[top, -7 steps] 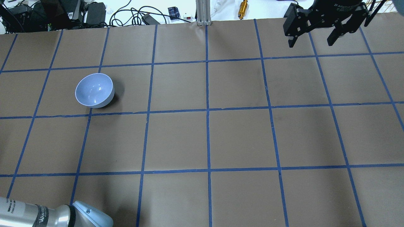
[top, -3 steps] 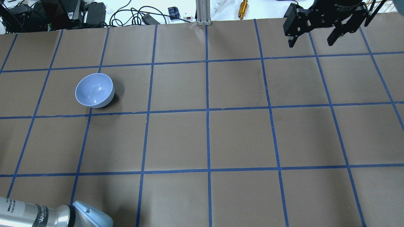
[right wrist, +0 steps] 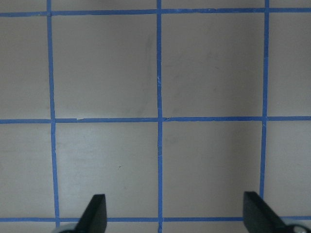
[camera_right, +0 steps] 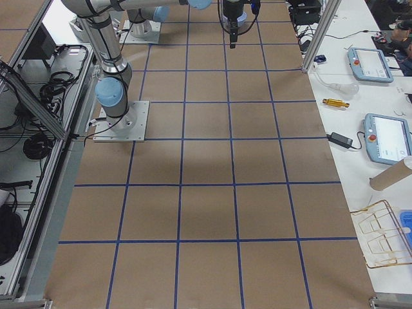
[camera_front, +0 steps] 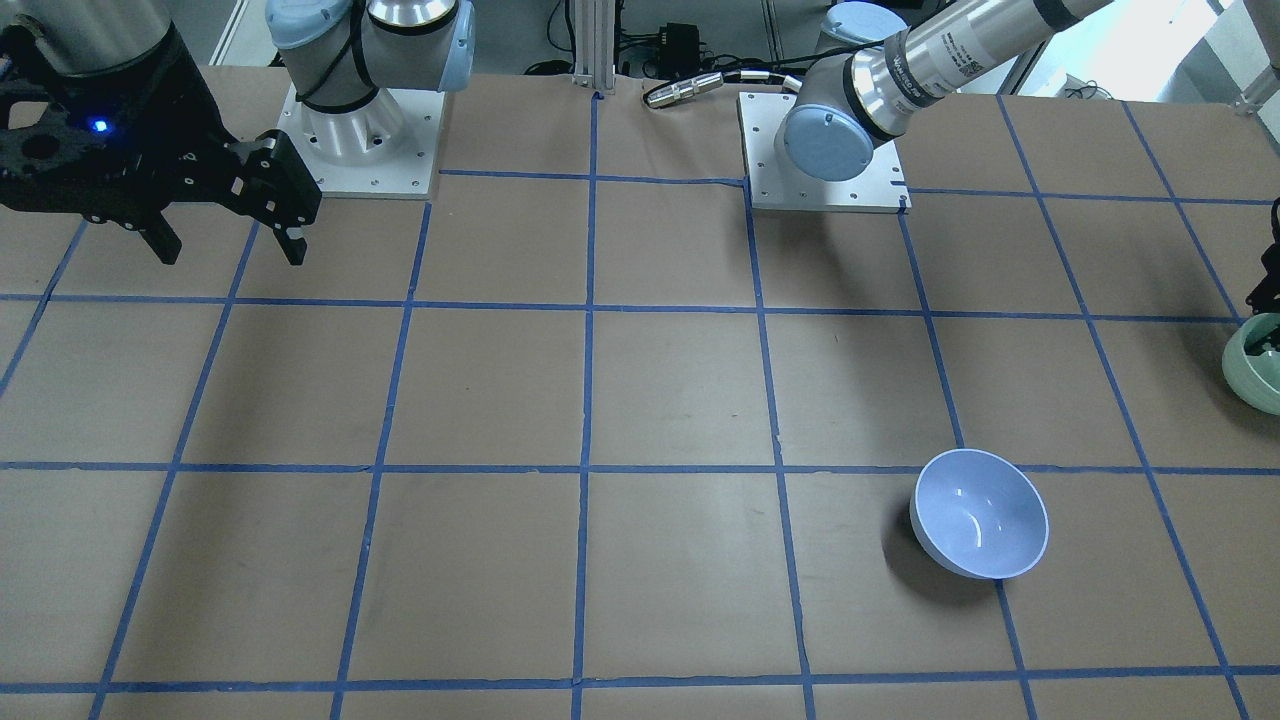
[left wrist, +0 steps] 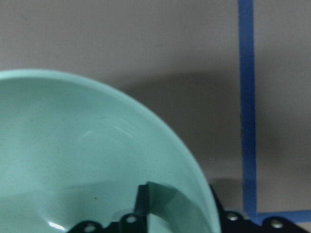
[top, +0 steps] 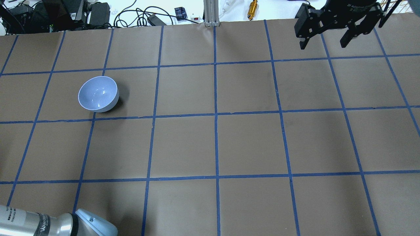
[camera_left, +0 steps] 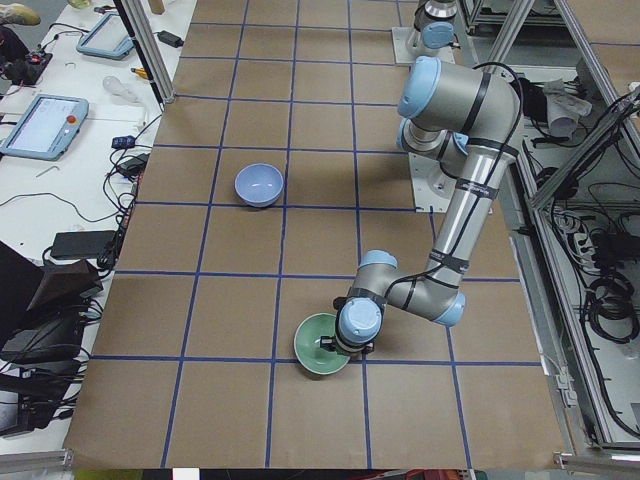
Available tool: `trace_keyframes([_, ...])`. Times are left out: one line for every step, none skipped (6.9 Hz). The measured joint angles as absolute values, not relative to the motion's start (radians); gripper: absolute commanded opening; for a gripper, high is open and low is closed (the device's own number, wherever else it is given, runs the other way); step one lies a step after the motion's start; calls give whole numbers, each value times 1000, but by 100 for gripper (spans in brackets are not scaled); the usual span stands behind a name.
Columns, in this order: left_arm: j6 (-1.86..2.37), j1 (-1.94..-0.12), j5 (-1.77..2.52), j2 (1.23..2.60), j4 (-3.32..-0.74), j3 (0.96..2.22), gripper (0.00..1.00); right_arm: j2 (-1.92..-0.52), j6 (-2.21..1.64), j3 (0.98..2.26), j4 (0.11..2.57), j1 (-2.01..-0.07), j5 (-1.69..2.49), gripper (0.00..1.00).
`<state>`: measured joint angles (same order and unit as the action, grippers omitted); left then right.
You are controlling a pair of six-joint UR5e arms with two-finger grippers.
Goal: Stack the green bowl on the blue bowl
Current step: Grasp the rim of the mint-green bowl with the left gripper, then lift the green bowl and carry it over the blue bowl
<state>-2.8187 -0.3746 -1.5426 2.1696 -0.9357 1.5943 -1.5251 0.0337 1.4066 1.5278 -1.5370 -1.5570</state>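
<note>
The green bowl (camera_left: 312, 352) stands on the table at the robot's far left, cut off at the right edge of the front view (camera_front: 1252, 378). My left gripper (camera_left: 345, 345) straddles its rim. In the left wrist view (left wrist: 194, 213) one finger (left wrist: 142, 201) is inside the green bowl (left wrist: 73, 145) and the other is outside, closing on the wall. The blue bowl (top: 97, 93) sits upright and empty, about two squares away (camera_front: 980, 512) (camera_left: 259, 184). My right gripper (top: 324, 41) hangs open and empty over the far right (camera_front: 228, 245) (right wrist: 175, 213).
Brown paper with a blue tape grid (top: 215, 113) covers the table. Cables, a brass part (top: 252, 9) and an aluminium post (top: 210, 13) lie beyond the far edge. The two arm bases (camera_front: 360, 130) (camera_front: 825, 165) stand at the robot's side.
The left arm's elbow at the bottom left of the overhead view has sunk very slightly. The blue bowl and the right gripper have not moved.
</note>
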Motion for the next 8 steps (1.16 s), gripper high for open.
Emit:
trace_keyframes([-2813, -376, -1542, 2158, -937, 1591, 0, -1525, 34, 1407, 1528, -1537, -1557, 100])
trace_keyframes([-2803, -382, -1543, 2138, -944, 1584, 0, -1525, 34, 1407, 1528, -1537, -1557, 100])
trace_keyframes([-2780, -393, -1537, 2109, -963, 1578, 0, -1526, 34, 1407, 1528, -1537, -1557, 100])
trace_keyframes([-2741, -415, -1524, 2072, -990, 1571, 0, -1526, 34, 1407, 1528, -1537, -1557, 100])
trace_keyframes([-2698, -446, -1516, 2033, -1023, 1561, 0, -1525, 34, 1407, 1528, -1537, -1557, 100])
trace_keyframes([-2652, -490, -1513, 1993, -1076, 1541, 0, -1525, 34, 1407, 1528, -1537, -1557, 100])
trace_keyframes([-2602, -550, -1512, 1955, -1130, 1516, 0, -1525, 34, 1407, 1528, -1537, -1557, 100])
trace_keyframes([-2546, -638, -1512, 1918, -1175, 1495, 0, -1526, 34, 1407, 1528, -1537, -1557, 100])
